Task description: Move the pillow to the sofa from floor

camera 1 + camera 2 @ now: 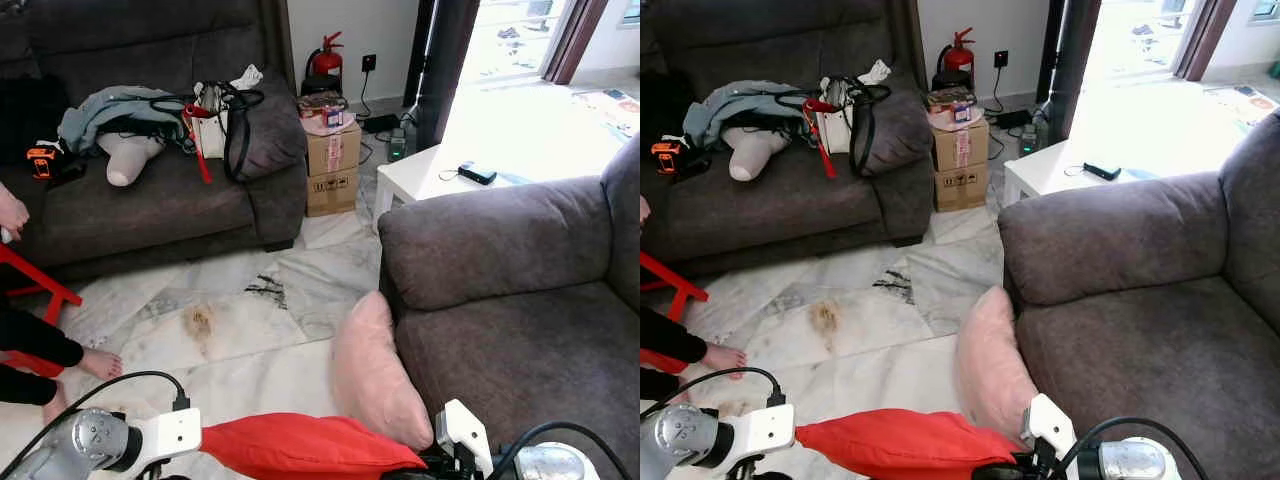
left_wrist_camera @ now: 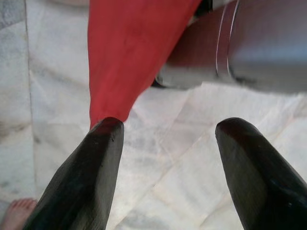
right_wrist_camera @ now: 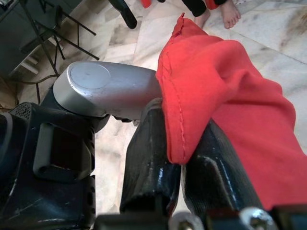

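A red pillow hangs low in front of me above the marble floor. My right gripper is shut on one seamed edge of the red pillow. My left gripper is open, with a pointed corner of the red pillow touching one finger. A pink pillow stands on the floor, leaning against the front of the grey sofa on my right. That sofa's seat is bare.
A second dark sofa at the back left holds clothes and a bag. Cardboard boxes and a white table stand between the sofas. A person's foot and a red stool are at the left.
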### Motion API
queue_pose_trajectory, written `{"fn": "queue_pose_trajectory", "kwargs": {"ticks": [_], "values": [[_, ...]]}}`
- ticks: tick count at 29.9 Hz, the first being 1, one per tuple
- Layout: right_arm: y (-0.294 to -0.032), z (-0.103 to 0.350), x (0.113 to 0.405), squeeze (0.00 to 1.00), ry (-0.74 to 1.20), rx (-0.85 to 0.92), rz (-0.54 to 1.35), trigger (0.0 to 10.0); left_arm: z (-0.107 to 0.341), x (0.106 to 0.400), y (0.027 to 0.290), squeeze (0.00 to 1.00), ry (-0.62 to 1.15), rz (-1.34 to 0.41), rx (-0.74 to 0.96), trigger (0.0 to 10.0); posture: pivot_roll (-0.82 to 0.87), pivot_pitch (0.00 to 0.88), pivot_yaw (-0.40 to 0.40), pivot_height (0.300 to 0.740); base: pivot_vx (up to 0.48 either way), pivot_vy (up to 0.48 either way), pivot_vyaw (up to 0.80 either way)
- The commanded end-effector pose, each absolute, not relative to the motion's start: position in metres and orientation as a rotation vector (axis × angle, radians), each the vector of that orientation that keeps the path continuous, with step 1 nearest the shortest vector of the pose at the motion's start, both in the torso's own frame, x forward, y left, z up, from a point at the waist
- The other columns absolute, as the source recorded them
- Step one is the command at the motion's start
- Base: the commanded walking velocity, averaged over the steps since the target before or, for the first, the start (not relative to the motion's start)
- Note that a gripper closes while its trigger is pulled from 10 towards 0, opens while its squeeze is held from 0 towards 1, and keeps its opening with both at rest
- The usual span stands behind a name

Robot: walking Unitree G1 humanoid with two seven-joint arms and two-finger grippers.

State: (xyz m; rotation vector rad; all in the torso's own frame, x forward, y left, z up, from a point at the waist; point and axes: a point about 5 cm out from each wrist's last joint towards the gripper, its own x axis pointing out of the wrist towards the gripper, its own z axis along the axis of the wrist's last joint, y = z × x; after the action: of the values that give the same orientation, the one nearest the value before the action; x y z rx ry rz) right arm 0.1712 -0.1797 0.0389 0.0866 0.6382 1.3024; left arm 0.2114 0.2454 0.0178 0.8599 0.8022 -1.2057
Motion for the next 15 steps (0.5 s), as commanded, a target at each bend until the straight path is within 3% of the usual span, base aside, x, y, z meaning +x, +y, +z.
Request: {"fn": "queue_pose_trajectory", "kwargs": {"ticks": [1,15], "values": [[-0.166,0.064,0.179,0.0,0.477,0.124,1.388,10.0,0.019,0.211,0.252,0.0,0.805,-1.21,0.921,10.0,0.06,0.06,0.053,0.74,0.0,0.0,0.0],[-0.167,0.074,0.177,0.0,0.438,0.154,1.411,10.0,0.029,0.22,0.263,0.0,0.721,-1.215,1.085,10.0,0.06,0.062,0.049,0.74,0.0,0.0,0.0]]}}
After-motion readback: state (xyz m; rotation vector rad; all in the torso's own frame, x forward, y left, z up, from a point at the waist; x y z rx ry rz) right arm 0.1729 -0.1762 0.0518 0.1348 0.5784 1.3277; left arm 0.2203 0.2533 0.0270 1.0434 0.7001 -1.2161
